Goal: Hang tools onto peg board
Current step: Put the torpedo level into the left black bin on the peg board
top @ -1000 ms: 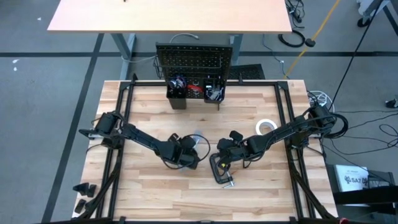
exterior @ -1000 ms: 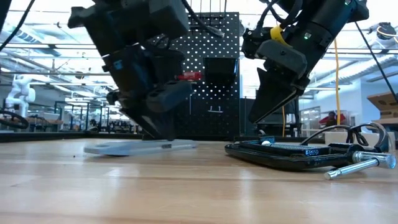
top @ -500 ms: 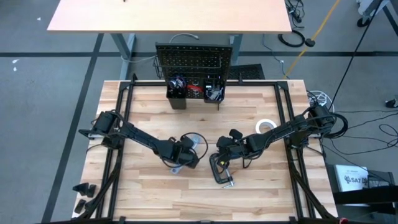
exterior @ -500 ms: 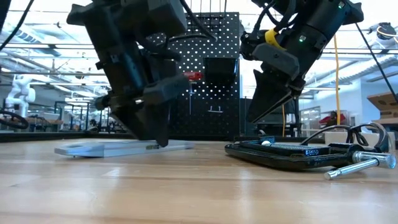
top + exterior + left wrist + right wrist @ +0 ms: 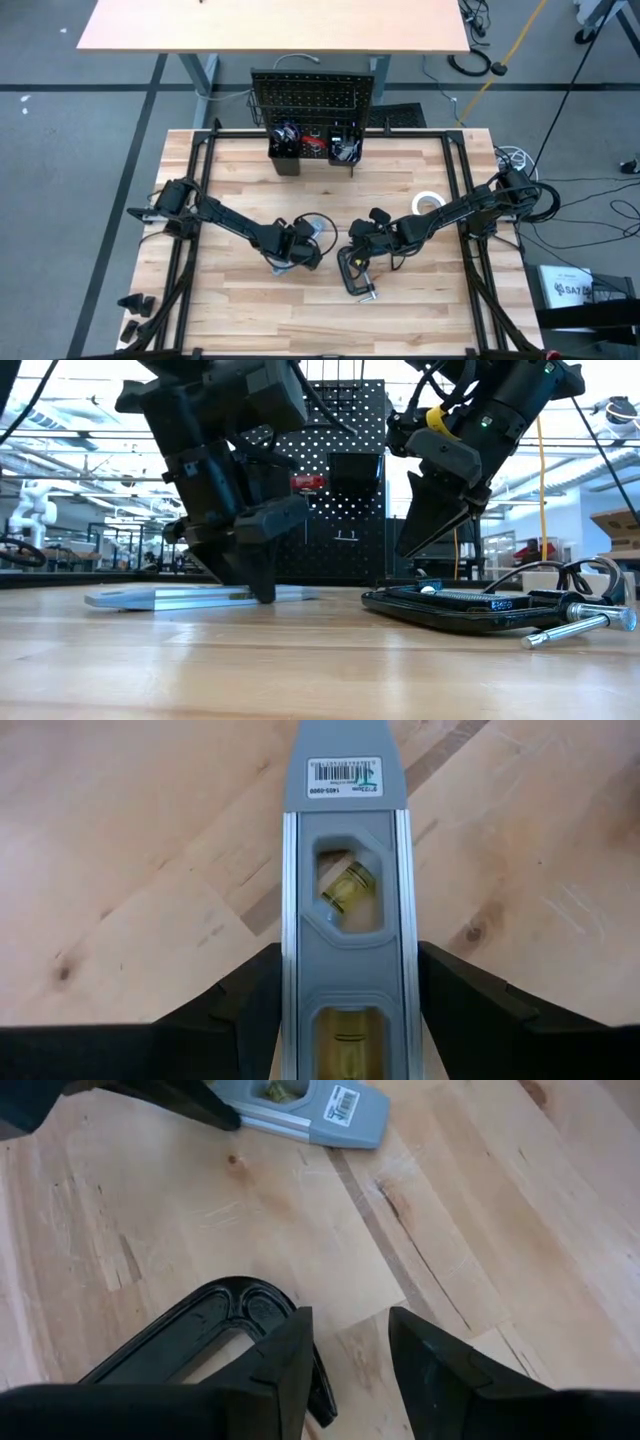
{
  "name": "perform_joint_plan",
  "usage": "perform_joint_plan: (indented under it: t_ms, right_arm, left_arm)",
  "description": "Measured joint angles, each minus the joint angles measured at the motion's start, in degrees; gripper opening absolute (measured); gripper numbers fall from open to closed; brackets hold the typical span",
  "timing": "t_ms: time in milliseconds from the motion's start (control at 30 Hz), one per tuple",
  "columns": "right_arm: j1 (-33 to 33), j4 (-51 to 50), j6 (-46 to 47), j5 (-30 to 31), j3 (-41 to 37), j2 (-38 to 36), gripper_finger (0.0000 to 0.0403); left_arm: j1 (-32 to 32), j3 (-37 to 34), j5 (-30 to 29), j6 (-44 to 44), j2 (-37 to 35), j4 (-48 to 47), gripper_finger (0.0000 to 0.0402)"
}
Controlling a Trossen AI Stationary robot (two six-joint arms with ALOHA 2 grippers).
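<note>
The wooden table (image 5: 250,310) fills the lower middle of the overhead frame, with the black peg board (image 5: 311,96) standing upright at its far edge, top centre, two bins (image 5: 314,146) on its lower part holding small tools. The left arm reaches in from the left edge to the frame's centre, where the left gripper (image 5: 297,251) is down at the tabletop with its fingers (image 5: 245,1010) spread on either side of the grey level (image 5: 343,910); the level lies flat on the wood, and whether the fingers press its sides cannot be told. The right arm comes in from the right edge, and the right gripper (image 5: 362,240) hangs just right of centre over the black clamp (image 5: 355,272), fingers (image 5: 290,1365) part-way apart and holding nothing. The clamp lies flat on the table, its silver screw handle (image 5: 578,623) pointing toward the near edge. A white tape roll (image 5: 429,203) lies right of centre, behind the right arm
</note>
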Motion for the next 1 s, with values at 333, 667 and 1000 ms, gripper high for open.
perform_joint_plan:
  t_ms: [333, 667, 1000]
  right_arm:
    - [-0.02, 0.05, 0.2, 0.04, 0.0, 0.0, 0.0127]
    - [0.0, 0.29, 1.09, -0.04, 0.0, 0.0, 0.0127]
    - [0.16, 12.2, -3.91, 3.41, 0.0, 0.0, 0.0127]
  left_arm:
    - [-0.81, -0.07, -3.18, 3.85, -2.02, 0.37, 0.018]
    - [-1.17, -0.35, -8.03, 6.53, -6.67, -2.41, 0.0133]
    - [-1.84, -0.26, -8.15, 11.05, -21.51, -4.86, 0.0132]
